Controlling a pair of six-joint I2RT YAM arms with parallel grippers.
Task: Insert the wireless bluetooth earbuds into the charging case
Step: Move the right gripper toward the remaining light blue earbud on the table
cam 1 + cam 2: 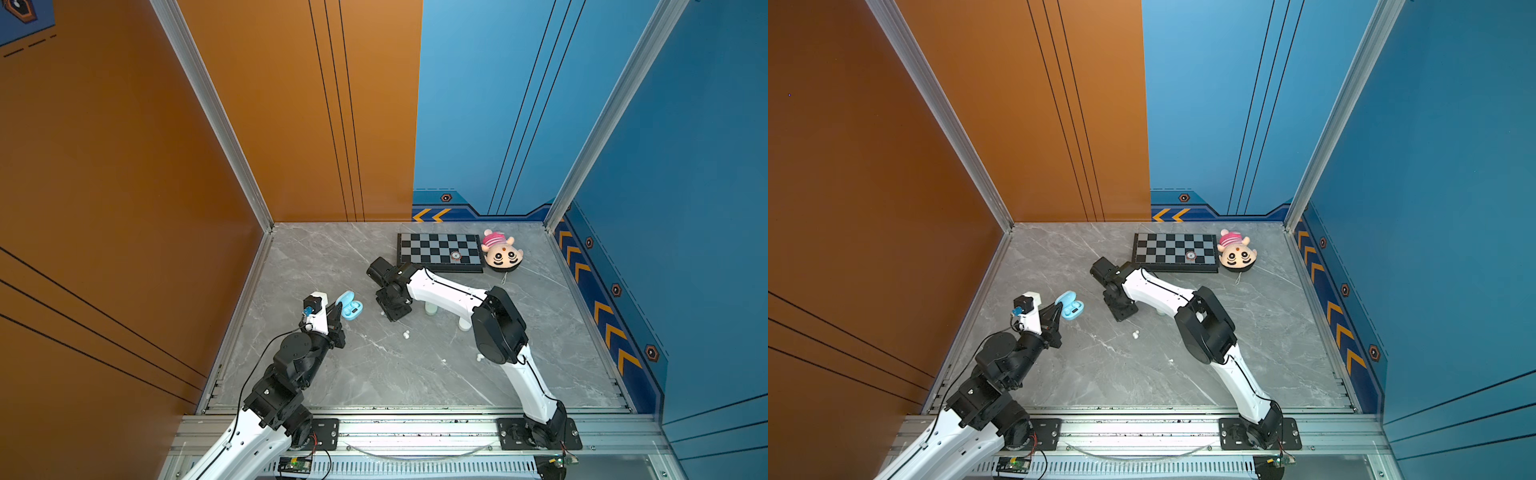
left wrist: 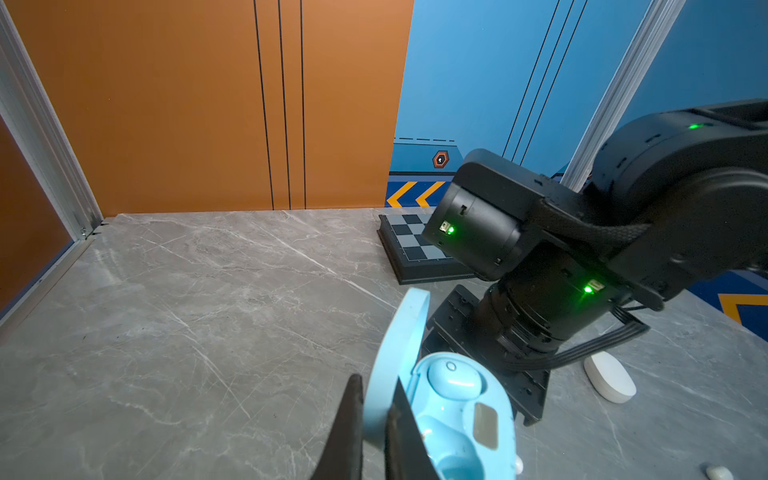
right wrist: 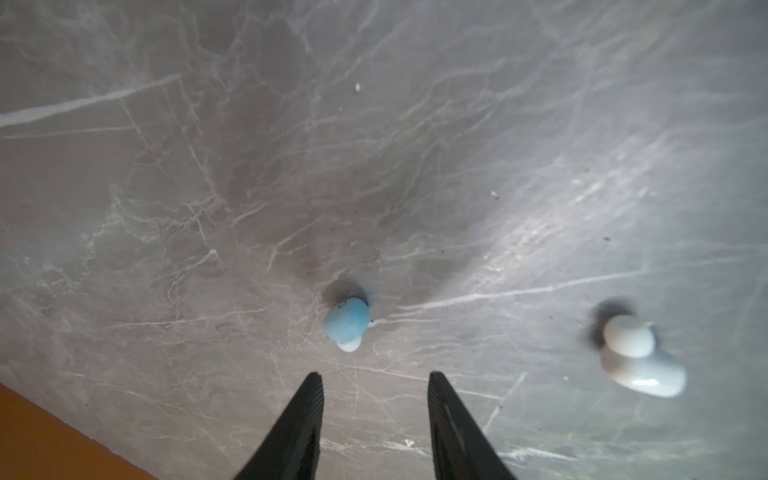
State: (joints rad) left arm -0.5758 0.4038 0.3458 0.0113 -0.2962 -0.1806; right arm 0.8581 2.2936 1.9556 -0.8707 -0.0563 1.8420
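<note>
Right wrist: right fingers (image 3: 299, 424) parted, empty, blue earbud (image 3: 347, 322) just ahead; left wrist: left fingers (image 2: 351, 428) pinching charging case (image 2: 457, 415) lid. One seated bud (image 2: 453, 378); rest loose on bench (image 3: 166, 166).

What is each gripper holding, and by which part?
The left gripper is shut on the pale blue charging case, pinching its open lid. The right gripper holds nothing: its fingers stand open near the blue earbud lying on the table.
</note>
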